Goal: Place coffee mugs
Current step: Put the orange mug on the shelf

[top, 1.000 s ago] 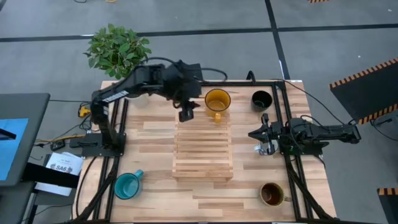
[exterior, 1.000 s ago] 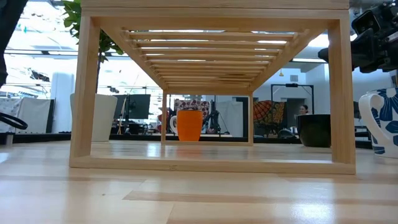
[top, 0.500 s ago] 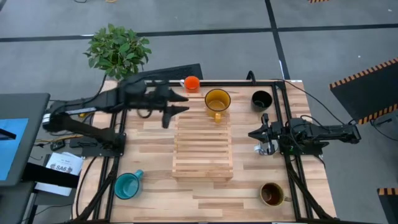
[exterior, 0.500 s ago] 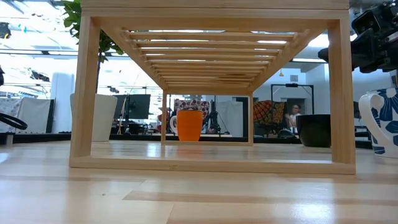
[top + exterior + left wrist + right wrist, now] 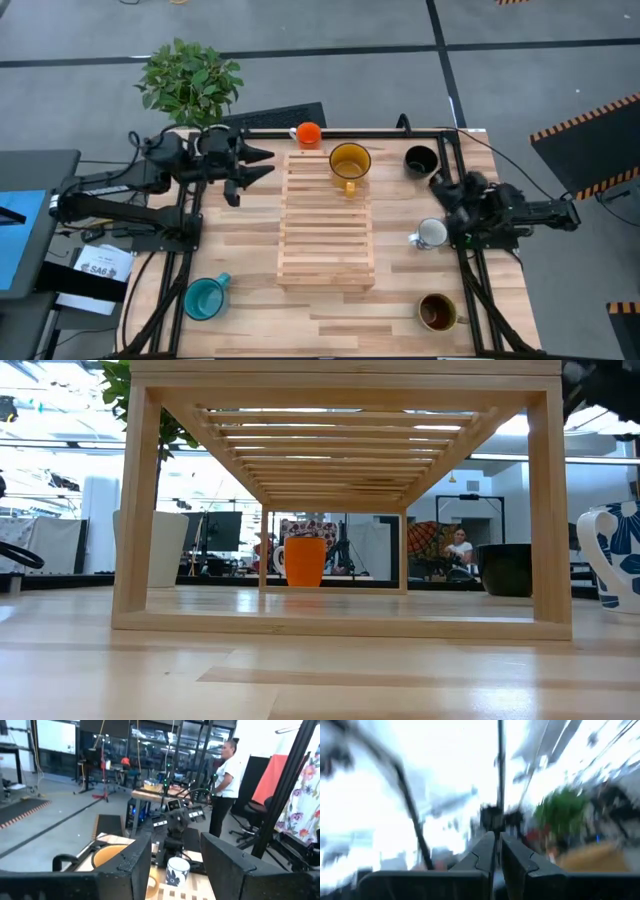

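Rack (image 5: 327,222) sits between us; our left gripper (image 5: 262,164) is partly open, our right gripper (image 5: 443,187) nearly closed, beside white mug (image 5: 432,234)

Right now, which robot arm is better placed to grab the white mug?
Probably the right. Its end effector sits beside the white mug, while the left end effector is across the wooden rack.

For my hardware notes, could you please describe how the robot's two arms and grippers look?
Both are dark, slim, jointed arms. The left gripper has two flat, blocky black fingers; the right gripper has similar tapered black fingers. Black cables run along the frame.
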### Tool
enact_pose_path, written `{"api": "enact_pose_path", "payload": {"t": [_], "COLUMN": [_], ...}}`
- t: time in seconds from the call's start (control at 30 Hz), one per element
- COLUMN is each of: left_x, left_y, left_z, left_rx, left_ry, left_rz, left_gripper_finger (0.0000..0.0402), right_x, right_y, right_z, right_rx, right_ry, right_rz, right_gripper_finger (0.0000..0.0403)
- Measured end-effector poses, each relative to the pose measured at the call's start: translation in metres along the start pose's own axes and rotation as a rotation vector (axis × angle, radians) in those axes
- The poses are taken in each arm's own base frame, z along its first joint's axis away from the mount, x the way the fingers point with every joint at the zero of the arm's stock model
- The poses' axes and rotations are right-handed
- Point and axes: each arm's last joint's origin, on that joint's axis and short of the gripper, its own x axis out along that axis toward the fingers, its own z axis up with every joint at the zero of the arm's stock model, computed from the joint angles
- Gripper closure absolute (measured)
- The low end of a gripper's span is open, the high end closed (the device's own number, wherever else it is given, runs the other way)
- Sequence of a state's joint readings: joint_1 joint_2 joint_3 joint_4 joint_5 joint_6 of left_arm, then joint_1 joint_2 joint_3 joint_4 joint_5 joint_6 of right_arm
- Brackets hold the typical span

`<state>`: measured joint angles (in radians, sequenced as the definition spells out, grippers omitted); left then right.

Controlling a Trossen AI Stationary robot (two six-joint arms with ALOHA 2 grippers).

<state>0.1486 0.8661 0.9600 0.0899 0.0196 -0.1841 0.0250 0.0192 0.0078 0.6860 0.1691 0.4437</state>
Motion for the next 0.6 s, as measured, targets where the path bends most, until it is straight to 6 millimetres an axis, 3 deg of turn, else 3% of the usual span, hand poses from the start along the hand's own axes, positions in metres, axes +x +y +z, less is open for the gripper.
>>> {"api": "enact_pose_path", "payload": {"t": [0.13,0.2,0.4,0.6], "left_x": [-0.006,-0.007,-0.007,-0.006], "left_y": [-0.001,-0.001,-0.001,-0.001], "left_z": [0.004,0.005,0.005,0.003], "left_rx": [0.004,0.004,0.017,0.041], "left_ry": [-0.019,-0.024,-0.022,-0.009], "left_rz": [-0.004,-0.004,-0.004,-0.001], "left_gripper_finger": [0.0248,0.0249,0.0249,0.0249], "right_x": [0.006,0.015,0.055,0.085], "right_y": [0.003,0.007,0.01,-0.003], "right_z": [0.017,0.023,0.019,0.024], "right_rx": [0.075,0.069,0.013,-0.049], "right_ry": [-0.133,-0.116,0.072,0.392], "right_rz": [-0.151,-0.19,-0.35,-0.738], "right_gripper_finger": [0.0347,0.0347,0.0338,0.028]}}
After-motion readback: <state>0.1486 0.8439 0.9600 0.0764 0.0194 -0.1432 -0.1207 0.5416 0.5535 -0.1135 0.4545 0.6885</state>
